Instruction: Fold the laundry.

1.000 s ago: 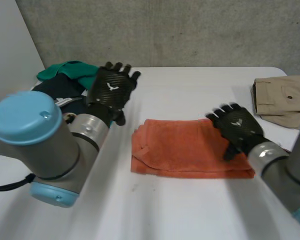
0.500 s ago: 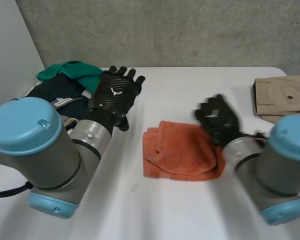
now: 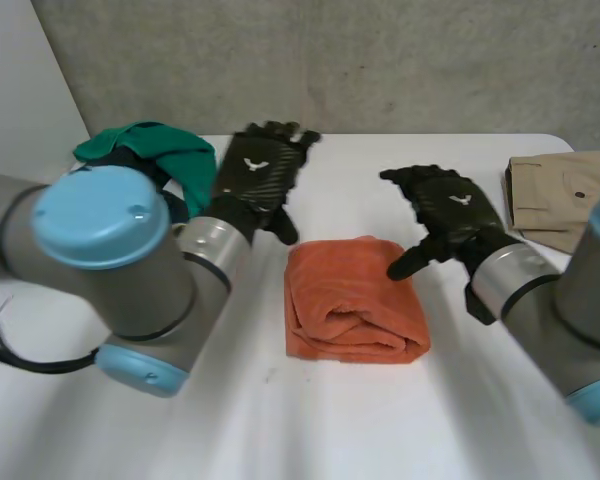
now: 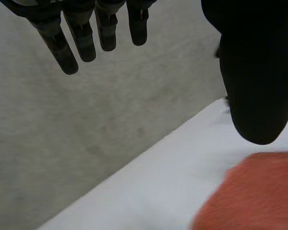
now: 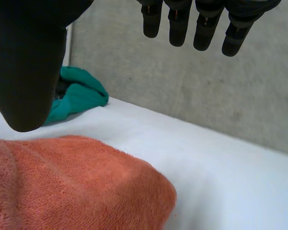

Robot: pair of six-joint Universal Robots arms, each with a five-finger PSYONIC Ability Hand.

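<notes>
Orange towel (image 3: 352, 300) lies folded mid-table — my left hand (image 3: 255, 180) and right hand (image 3: 445, 215) spread empty; green clothes (image 3: 145, 145) at the far-left corner look unfolded.

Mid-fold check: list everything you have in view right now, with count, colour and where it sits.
towel: one, orange, folded, middle of the table
cloth: one, green, bunched at the table's far left corner
garment: one, beige, folded, with a buttoned pocket, at the table's right edge
table: one, white, under all the laundry
wall: one, grey, behind the table
left arm: one, grey with a light-blue cap, left of the towel
right arm: one, grey with a light-blue cap, right of the towel
left hand: one, black, open, by the towel's far left corner
right hand: one, black, open, thumb by the towel's far right corner
</notes>
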